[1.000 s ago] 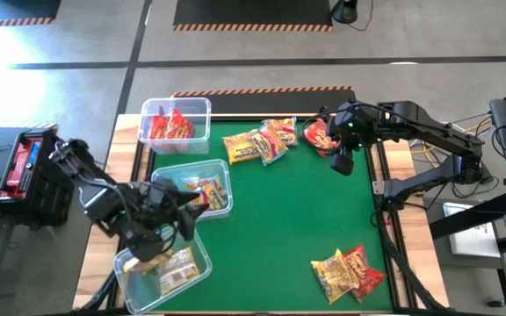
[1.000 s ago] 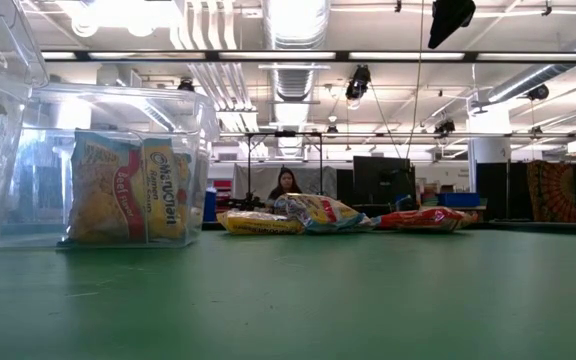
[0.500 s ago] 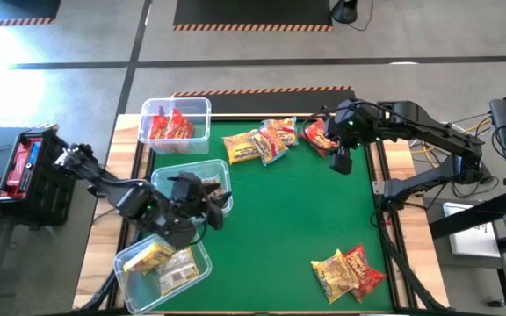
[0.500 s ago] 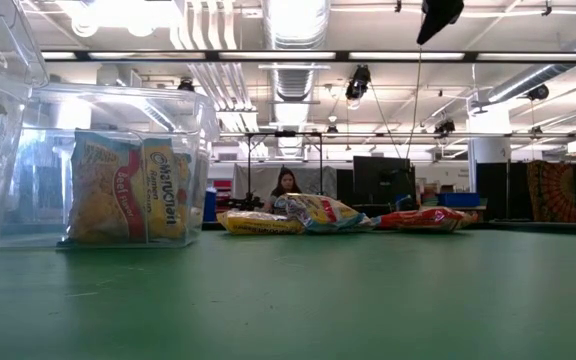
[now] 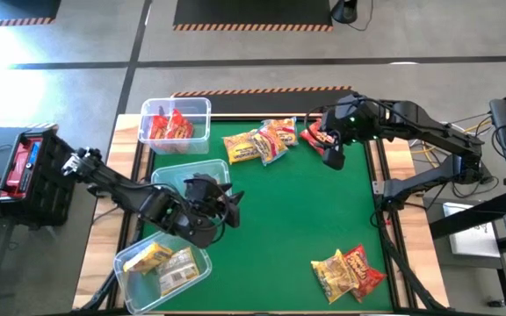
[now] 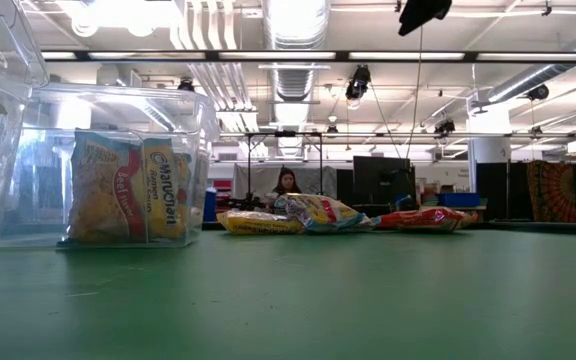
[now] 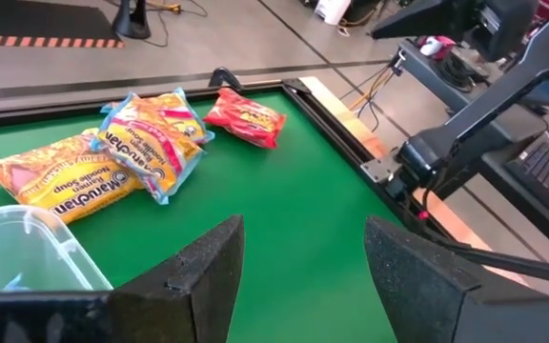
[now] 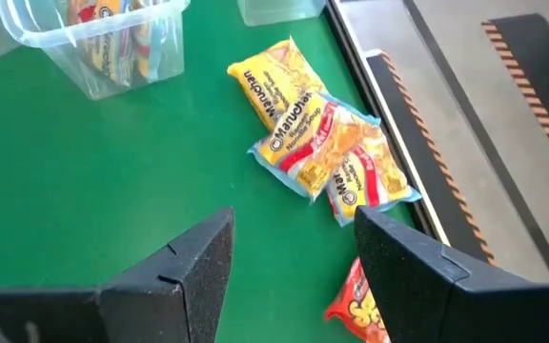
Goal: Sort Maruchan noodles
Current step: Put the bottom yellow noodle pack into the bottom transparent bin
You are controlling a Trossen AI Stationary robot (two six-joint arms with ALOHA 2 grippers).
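1. Noodles (image 5: 262,143) lie on your green table (image 5: 297,219), some in bins (image 5: 176,123).
2. Your left claw (image 5: 228,206) is wide, holding nothing.
3. Your right claw (image 5: 334,156) is wide, empty, above a red packet (image 5: 314,136).

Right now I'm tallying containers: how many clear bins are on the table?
3, along the table's left side: far bin, middle bin partly under the left arm, near bin.

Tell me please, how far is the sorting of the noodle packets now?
Partly done. The three clear bins already hold packets: red ones in the far bin, yellow ones in the near bin. Nothing is in hand: the left end effector and the right end effector are both open and empty. Left to sort: the group by the far edge, the red packet beside it, and two packets at the near right corner.
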